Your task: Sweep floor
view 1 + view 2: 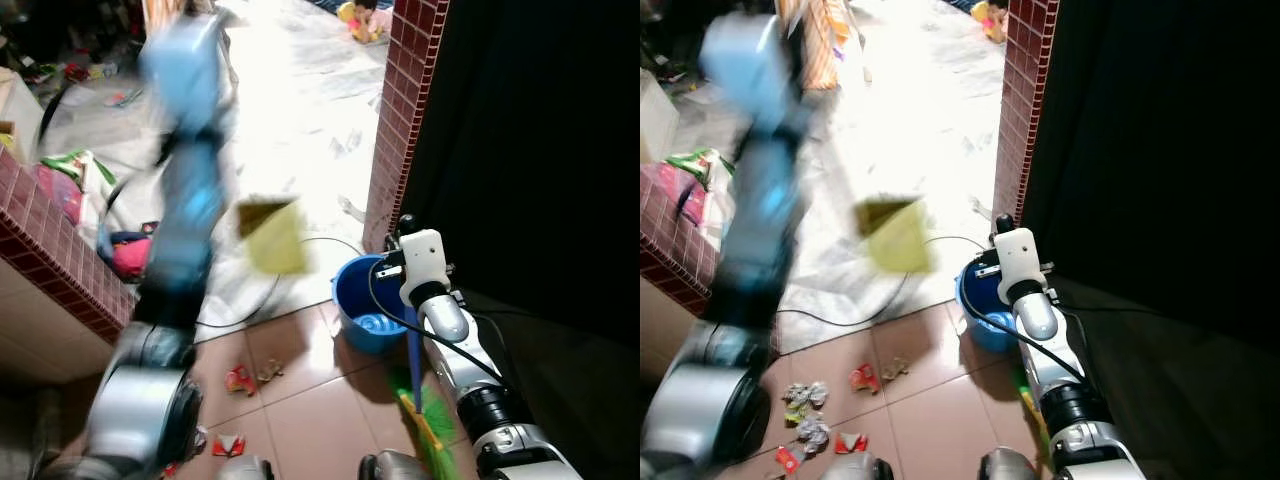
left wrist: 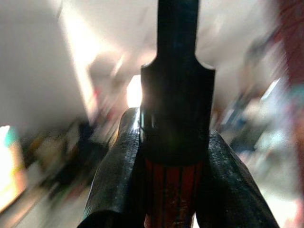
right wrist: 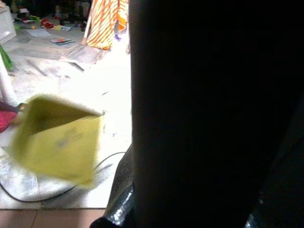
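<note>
My left arm [image 1: 185,170] is raised and blurred with motion. In the left wrist view my left gripper [image 2: 173,142] is shut on a black and red handle [image 2: 176,95]. A yellow dustpan [image 1: 272,235] hangs in the air over the pale floor, also blurred. Low at the right, my right gripper [image 1: 403,240] is shut on a broom with a blue handle [image 1: 412,350] and green bristles [image 1: 436,425] resting on the tiles. Crumpled wrappers [image 1: 805,400] and red scraps [image 1: 240,378] lie on the brown tiles near my feet.
A blue bucket [image 1: 365,305] stands by the red brick pillar [image 1: 405,110], close to the broom. A low brick wall [image 1: 60,260] with bags beyond it runs along the left. A black cable [image 1: 270,290] loops over the floor. The right side is dark.
</note>
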Robot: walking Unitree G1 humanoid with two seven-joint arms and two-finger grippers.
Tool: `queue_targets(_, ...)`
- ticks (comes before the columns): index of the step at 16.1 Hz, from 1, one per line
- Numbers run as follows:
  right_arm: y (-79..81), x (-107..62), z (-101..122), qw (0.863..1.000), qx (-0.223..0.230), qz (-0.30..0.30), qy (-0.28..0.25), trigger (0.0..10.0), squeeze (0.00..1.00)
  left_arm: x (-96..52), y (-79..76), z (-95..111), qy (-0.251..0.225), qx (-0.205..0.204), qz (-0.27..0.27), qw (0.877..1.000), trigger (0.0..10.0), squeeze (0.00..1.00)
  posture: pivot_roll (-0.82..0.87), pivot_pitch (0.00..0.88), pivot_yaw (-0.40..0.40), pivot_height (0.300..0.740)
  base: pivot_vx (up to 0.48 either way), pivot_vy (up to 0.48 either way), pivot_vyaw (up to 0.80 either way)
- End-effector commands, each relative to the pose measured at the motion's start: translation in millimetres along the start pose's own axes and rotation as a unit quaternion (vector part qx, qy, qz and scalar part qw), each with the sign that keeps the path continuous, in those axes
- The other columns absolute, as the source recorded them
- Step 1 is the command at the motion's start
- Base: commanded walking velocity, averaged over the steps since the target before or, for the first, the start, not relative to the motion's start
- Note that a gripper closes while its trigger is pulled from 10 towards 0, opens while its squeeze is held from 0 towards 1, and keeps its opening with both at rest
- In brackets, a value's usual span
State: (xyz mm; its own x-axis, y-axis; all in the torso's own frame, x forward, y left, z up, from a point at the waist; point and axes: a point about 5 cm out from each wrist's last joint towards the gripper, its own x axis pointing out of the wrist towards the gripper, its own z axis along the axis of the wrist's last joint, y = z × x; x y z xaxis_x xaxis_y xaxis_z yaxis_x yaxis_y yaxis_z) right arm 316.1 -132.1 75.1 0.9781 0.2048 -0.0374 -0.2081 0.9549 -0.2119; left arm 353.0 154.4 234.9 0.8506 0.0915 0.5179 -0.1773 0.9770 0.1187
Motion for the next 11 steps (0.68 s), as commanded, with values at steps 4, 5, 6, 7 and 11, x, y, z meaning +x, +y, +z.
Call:
queue_targets(4, -1.2, 9.2, 8.7, 0.999, -0.024, -0.025, -0.008, 10.0, 0.0, -37.5, 9.2, -32.9, 0.077, 0.023, 0.018, 0.997, 10.0, 0.0, -0.01, 0.0, 0.002, 0.74, 0.0, 0.0, 0.0)
queue_targets(5, -0.4, 10.5, 11.8, 0.999, -0.035, -0.029, -0.017, 10.0, 0.0, -45.6, 7.7, -36.4, 0.087, 0.016, 0.025, 0.996, 10.0, 0.0, -0.01, 0.0, 0.0, 0.74, 0.0, 0.0, 0.0)
queue_targets(6, 3.1, 11.2, 12.7, 0.999, -0.028, -0.014, -0.021, 10.0, 0.0, -48.4, 6.8, -37.6, 0.092, 0.013, 0.025, 0.995, 10.0, 0.0, -0.01, 0.0, -0.002, 0.74, 0.0, 0.0, 0.0)
queue_targets(7, 7.6, 10.8, 13.3, 1.0, 0.006, -0.005, -0.024, 10.0, 0.0, -53.7, 7.1, -40.7, 0.104, 0.023, 0.037, 0.994, 10.0, 0.0, -0.01, 0.0, -0.002, 0.74, 0.0, 0.0, 0.0)
queue_targets(11, 23.5, 8.1, 16.0, 0.997, 0.048, 0.043, -0.033, 10.0, 0.0, -97.1, 0.5, -72.0, 0.195, 0.011, 0.023, 0.981, 10.0, 0.0, 0.0, 0.0, -0.001, 0.74, 0.0, 0.0, 0.0)
